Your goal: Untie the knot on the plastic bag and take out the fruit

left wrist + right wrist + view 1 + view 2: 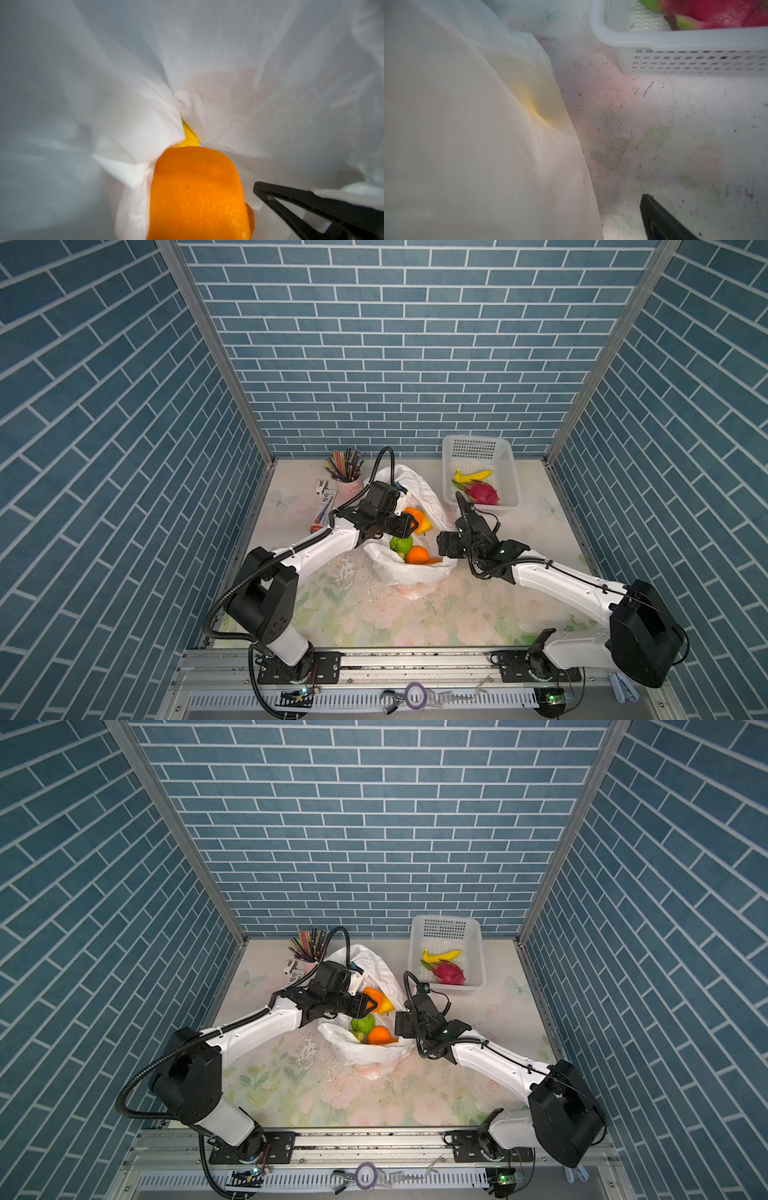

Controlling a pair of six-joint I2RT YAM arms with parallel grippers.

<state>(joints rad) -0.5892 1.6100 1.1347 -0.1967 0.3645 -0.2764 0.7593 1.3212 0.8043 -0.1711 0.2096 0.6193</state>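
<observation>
Fruit: you have an orange (197, 197) right between the jaws of the left gripper (411, 526), inside the mouth of the plastic bag (415, 574). A yellow fruit (426, 525) lies just to its right. A green fruit (401, 543) and a second orange (417, 554) lie nearer the bag's front.
Already out: a banana (473, 475) and a dragon fruit (482, 492) lie in the white basket (473, 452).
Knot: none shows. The bag mouth gapes, so you can take the untying as done.
Left fingers: one finger (311, 207) stands just beside the orange's skin and the other is hidden. Whether they clamp it you cannot tell.
Right fingers: spread wide and empty. The right gripper (444, 546) hangs just outside the bag's right wall, holding nothing.
Risk, slip: the skin is glossy and round, so a shallow pinch could let the orange roll back among the others.
Risk, film: thin plastic crowds the orange on both sides. If you pinch it along with the fruit, the lift would drag the whole bag, since nothing pins it down.
Risk, spill: a dragged bag could tip the loose fruit onto the table (457, 614).
Risk, crossing: your way to the basket passes over the right gripper, and the arms could knock.
</observation>
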